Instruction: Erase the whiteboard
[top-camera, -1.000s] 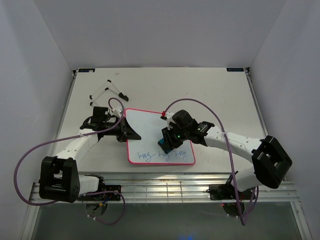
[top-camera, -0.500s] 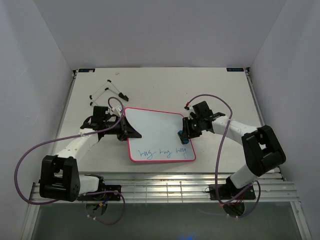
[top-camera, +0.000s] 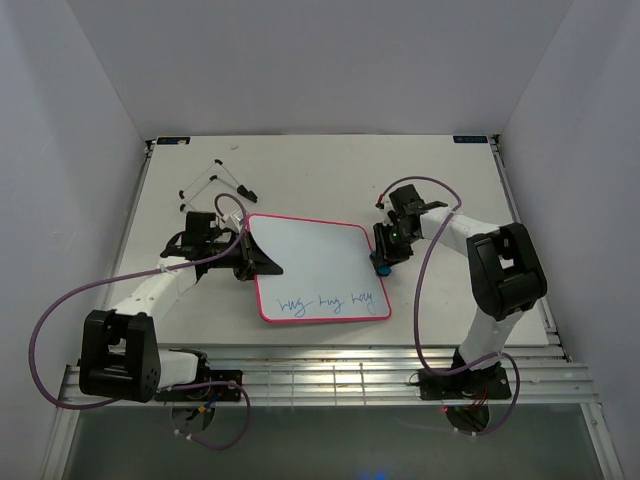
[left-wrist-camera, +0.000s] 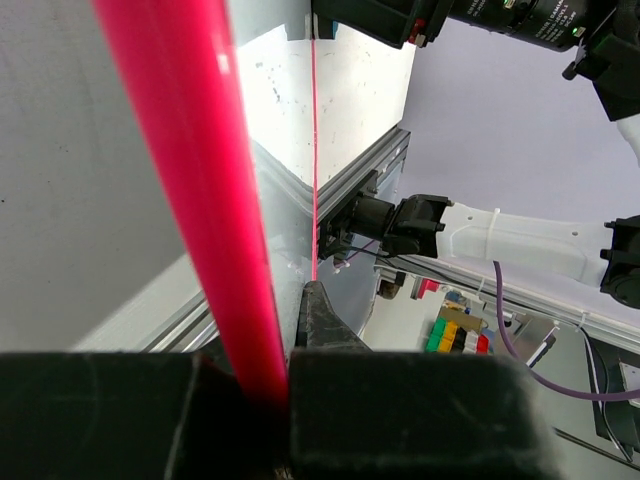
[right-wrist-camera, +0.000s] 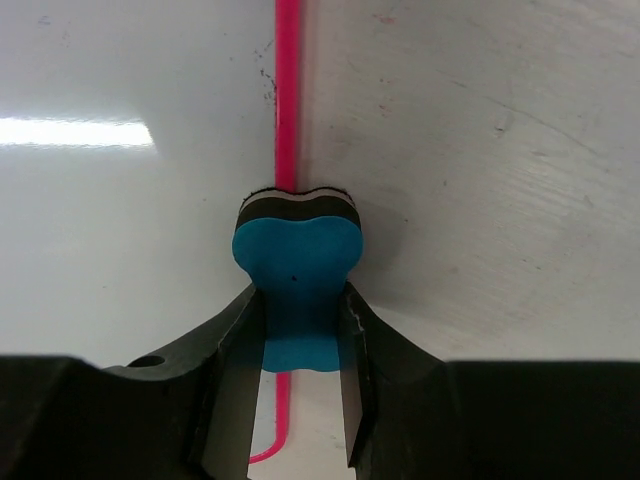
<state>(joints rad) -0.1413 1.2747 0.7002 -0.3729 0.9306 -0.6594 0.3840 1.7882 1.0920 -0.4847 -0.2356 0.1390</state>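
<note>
White and glossy, the whiteboard (top-camera: 315, 262) is shown tilted near the middle of the table (top-camera: 450, 190), bounded by a thin pink-red rim (right-wrist-camera: 287, 100). A line of blue handwriting (top-camera: 333, 301) is carried along its near edge. The board's left edge is pinched by the left gripper (top-camera: 250, 262); in the left wrist view the rim is seen wedged tightly between the two black fingers (left-wrist-camera: 420, 410). A small blue eraser (right-wrist-camera: 296, 285) is held at its narrow waist by the right gripper (top-camera: 384, 257), the fingers being drawn in close on either side of it. The eraser is positioned at the board's right edge, directly over the rim, as is shown in the right wrist view; whether it presses on the surface cannot be told. A thin black wire stand (top-camera: 213, 182) is located at the back left of the table, close to the board
</note>
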